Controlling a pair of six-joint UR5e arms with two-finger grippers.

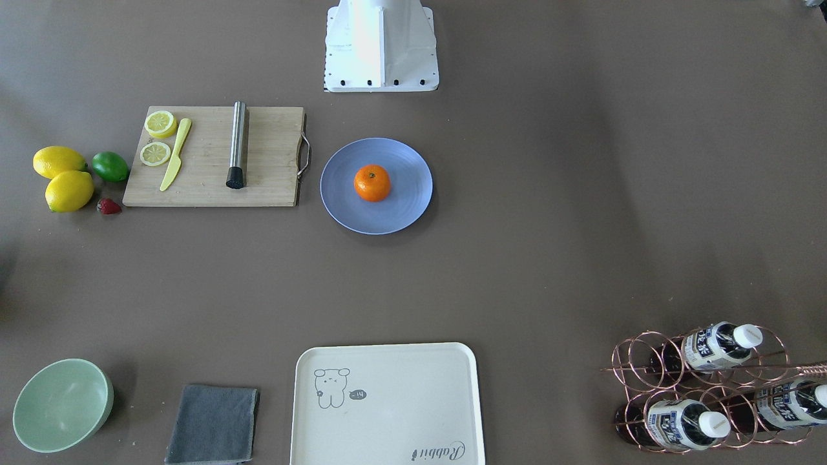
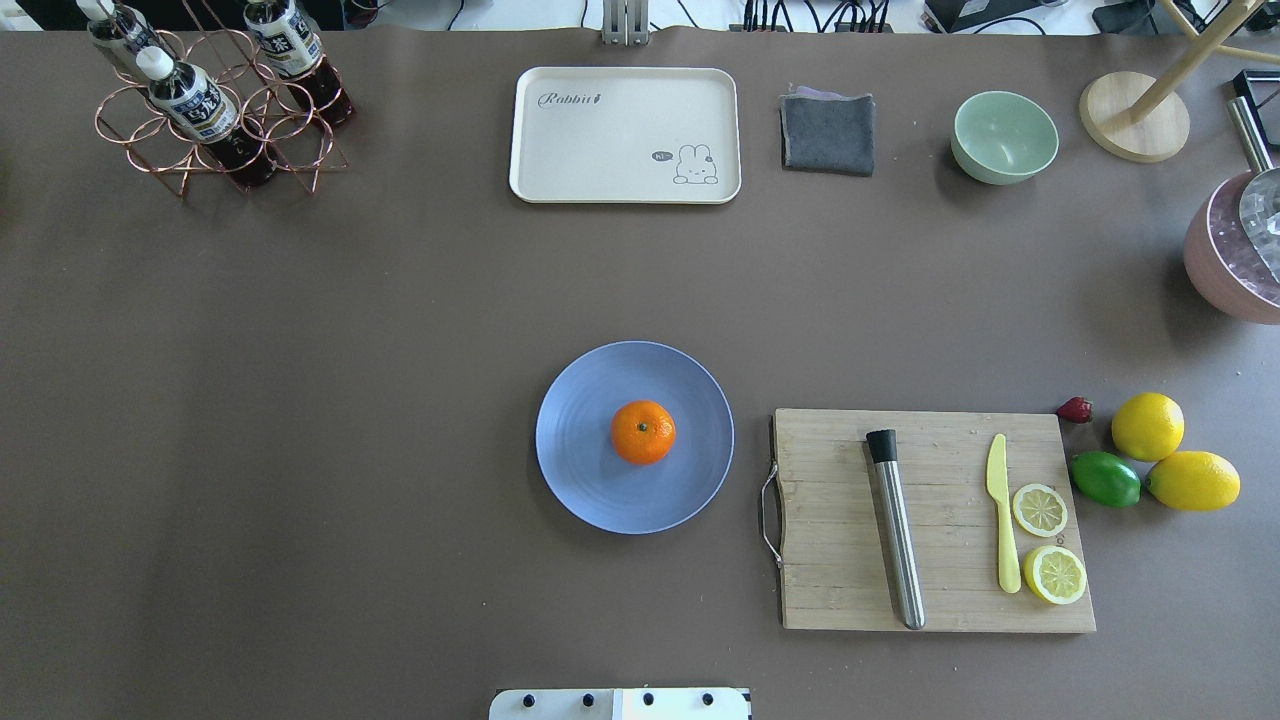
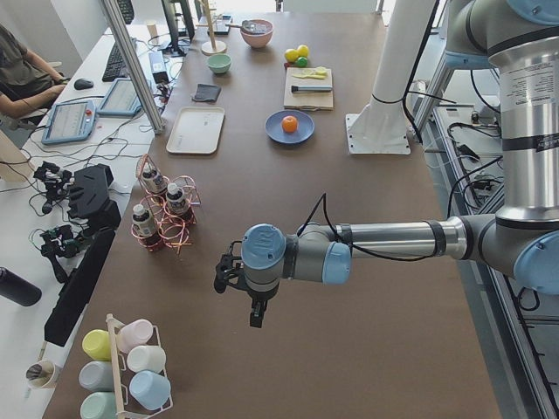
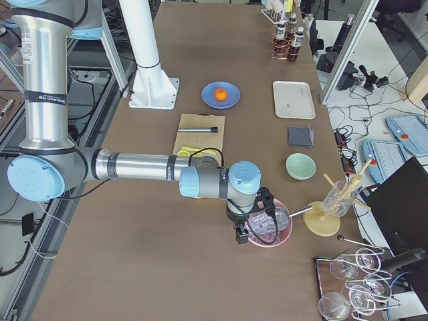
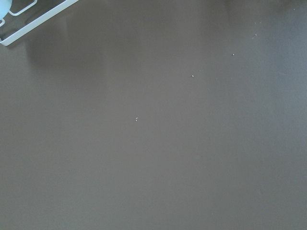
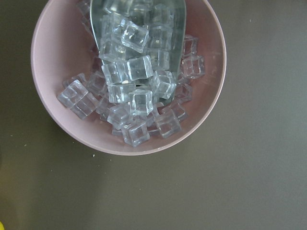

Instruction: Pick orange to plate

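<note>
The orange [image 2: 643, 432] rests in the middle of the blue-lavender plate [image 2: 580, 480], stem dot up; both also show in the front view, orange [image 1: 372, 183] on plate [image 1: 404, 206]. No gripper is near them. My left gripper [image 3: 249, 301] hangs over bare table at the left end, far from the plate, and I cannot tell whether it is open or shut. My right gripper [image 4: 245, 231] hovers over a pink bowl [image 6: 211, 96] of ice cubes at the right end; I cannot tell its state either. Neither wrist view shows fingers.
A wooden cutting board [image 2: 840, 590] right of the plate carries a steel muddler [image 2: 897, 540], a yellow knife [image 2: 1003, 520] and lemon slices. Lemons [image 2: 1147, 426], a lime [image 2: 1105, 479] and a strawberry lie beyond it. A cream tray [image 2: 625, 135], grey cloth [image 2: 827, 133], green bowl [image 2: 1003, 137] and bottle rack [image 2: 215, 110] line the far edge.
</note>
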